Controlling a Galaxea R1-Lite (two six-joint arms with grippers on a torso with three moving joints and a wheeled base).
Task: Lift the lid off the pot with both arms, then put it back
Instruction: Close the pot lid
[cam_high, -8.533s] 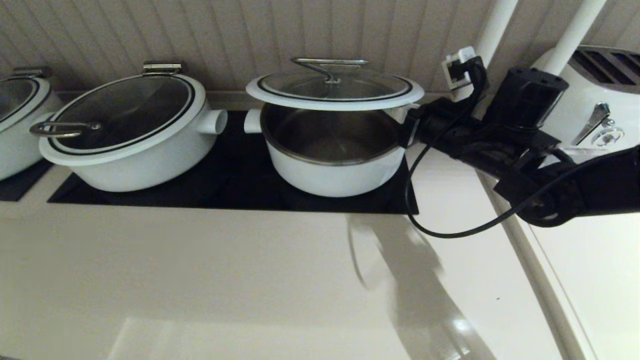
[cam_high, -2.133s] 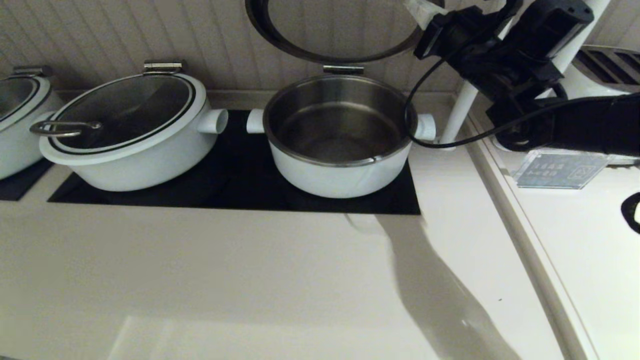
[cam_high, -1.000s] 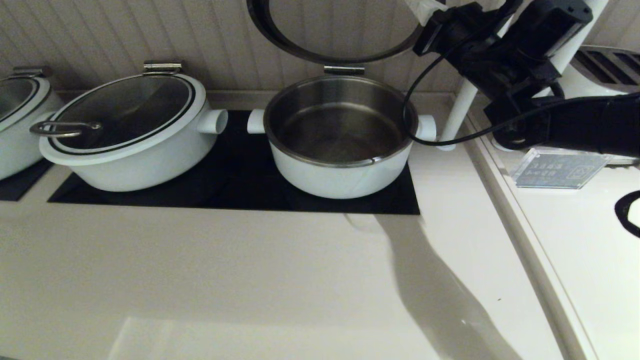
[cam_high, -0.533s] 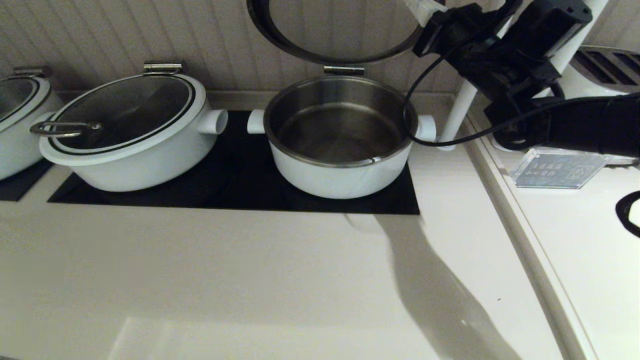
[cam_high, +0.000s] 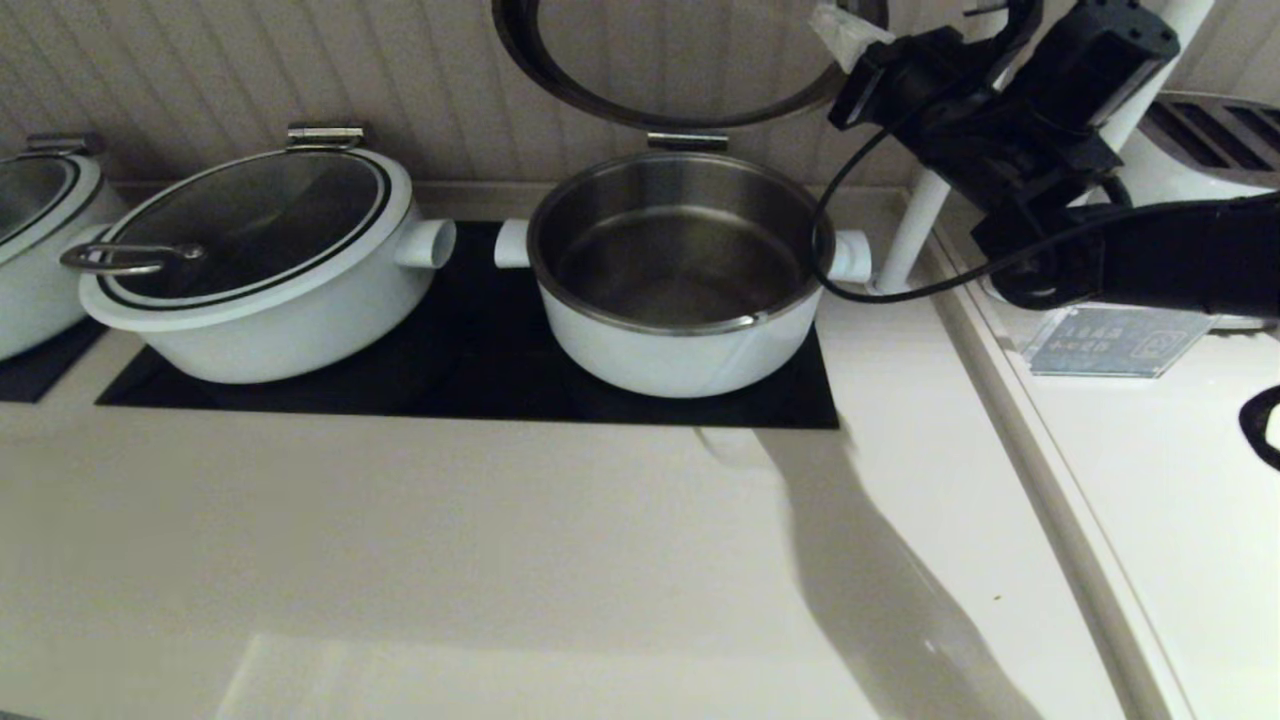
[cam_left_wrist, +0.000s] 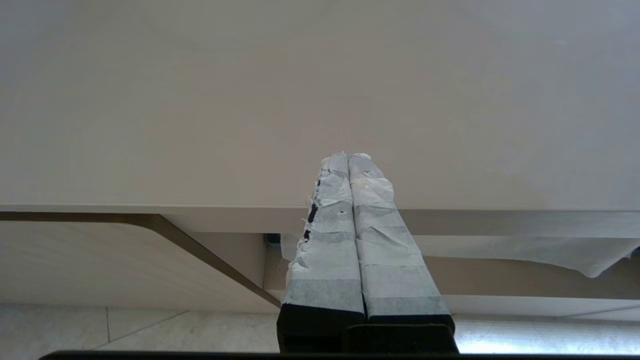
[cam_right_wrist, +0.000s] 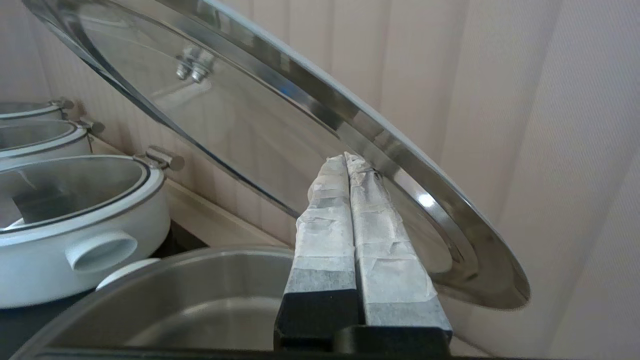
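Cream countertop (cam_high: 400, 560) fills the near ground. Beyond it, on the black hob (cam_high: 480, 370), the pot (cam_high: 680, 290) stands uncovered. Above its far rim the lid (cam_high: 680, 95) is tilted up at the hinge. The right gripper (cam_right_wrist: 348, 160), fingers pressed together, props the lid's steel edge from beneath. Lowering well probably means a slow, steady descent. The left gripper (cam_left_wrist: 347, 159), fingers together, is parked at a counter edge.

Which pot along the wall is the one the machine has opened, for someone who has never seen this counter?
Find the black panel set into the pale counter against the ribbed wall. Two white pots sit on it; take the pot nearer the black arm. Unlike its covered neighbour, it shows a bare steel inside, its lid tipped up against the wall above.
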